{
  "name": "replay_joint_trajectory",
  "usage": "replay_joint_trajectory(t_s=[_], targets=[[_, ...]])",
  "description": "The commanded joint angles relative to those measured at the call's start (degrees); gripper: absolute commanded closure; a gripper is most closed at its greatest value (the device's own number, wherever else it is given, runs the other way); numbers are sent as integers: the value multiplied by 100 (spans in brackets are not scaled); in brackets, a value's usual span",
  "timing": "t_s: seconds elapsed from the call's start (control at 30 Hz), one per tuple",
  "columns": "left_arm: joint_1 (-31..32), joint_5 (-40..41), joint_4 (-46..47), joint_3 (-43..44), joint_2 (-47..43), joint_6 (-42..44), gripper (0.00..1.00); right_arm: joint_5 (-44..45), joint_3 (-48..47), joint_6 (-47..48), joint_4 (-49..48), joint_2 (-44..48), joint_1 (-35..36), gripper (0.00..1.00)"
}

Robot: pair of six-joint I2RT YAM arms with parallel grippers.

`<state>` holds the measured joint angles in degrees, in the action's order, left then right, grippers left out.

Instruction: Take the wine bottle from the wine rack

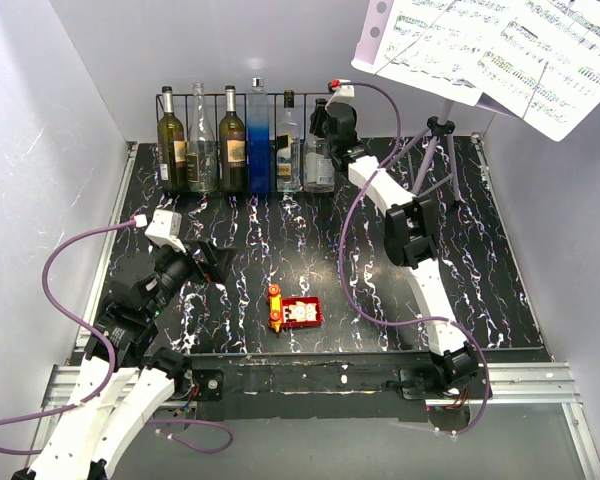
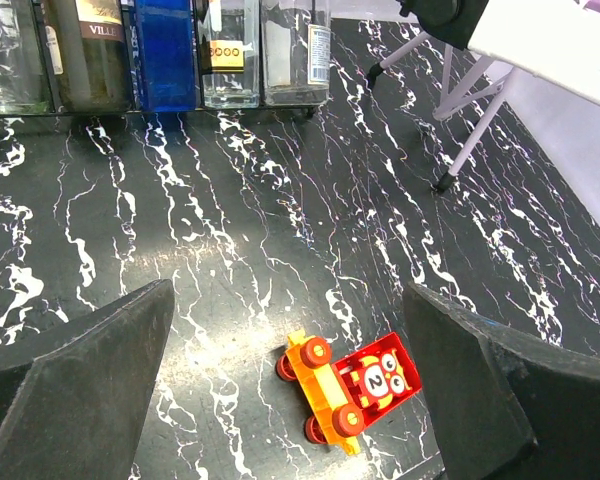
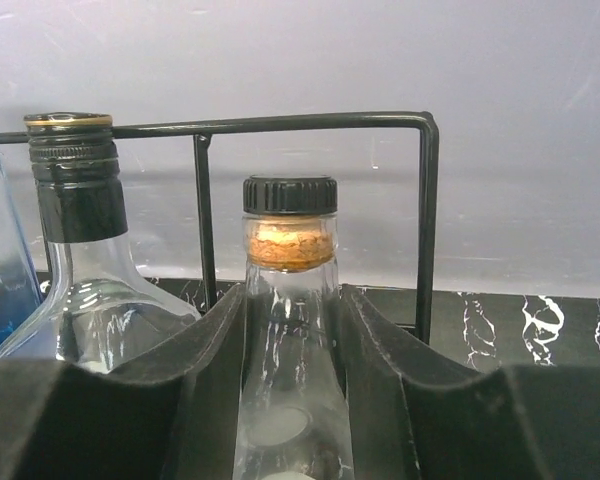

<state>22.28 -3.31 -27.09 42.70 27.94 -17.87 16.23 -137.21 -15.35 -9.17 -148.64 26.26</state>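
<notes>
Six bottles (image 1: pixel 230 145) were lined up in the wine rack (image 1: pixel 210 95) against the back wall, one to each slot, so that each was kept upright by the wire dividers. The wine bottle (image 3: pixel 290 245) to be taken, a clear one with a black cap over a cork, was seated in the slot at the right end, its cap just below the rack's top wire.

The right gripper (image 3: pixel 292 300) was closed around this bottle's neck below the cork, one finger pressed against each side of the glass. That high hold was probably chosen because the neck stands free of the dividers, and because the widening shoulder beneath would stop the glass slipping during a lift. A neighbouring bottle (image 3: pixel 75 180) with a black foil collar stood close on the left, so little sideways room was left. A straight pull upward, until the base is clear of the front wire, is judged to be what the next move calls for.

The left gripper (image 2: pixel 288 300) was held wide open and empty, high over the table (image 1: pixel 280 240) and well apart from the rack. A toy car (image 2: pixel 350 385) lay below it, untouched. A music stand (image 1: pixel 435 150) stood just beside the right arm, and could be knocked by a careless swing.
</notes>
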Motion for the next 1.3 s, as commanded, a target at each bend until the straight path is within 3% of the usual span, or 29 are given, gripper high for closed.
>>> replay_joint_trajectory(t_s=[0.0,0.9,1.27], targets=[[-22,155,-95,-7,36,3,2,-243,351,182,-980,571,-7,99],[-22,-3,-42,-25,-35,20,2,-586,4280,1175,-3178,3507,476,99],[-22,-29,-24,-25,-52,29,2,-507,6520,1518,-4109,5097,714,99]])
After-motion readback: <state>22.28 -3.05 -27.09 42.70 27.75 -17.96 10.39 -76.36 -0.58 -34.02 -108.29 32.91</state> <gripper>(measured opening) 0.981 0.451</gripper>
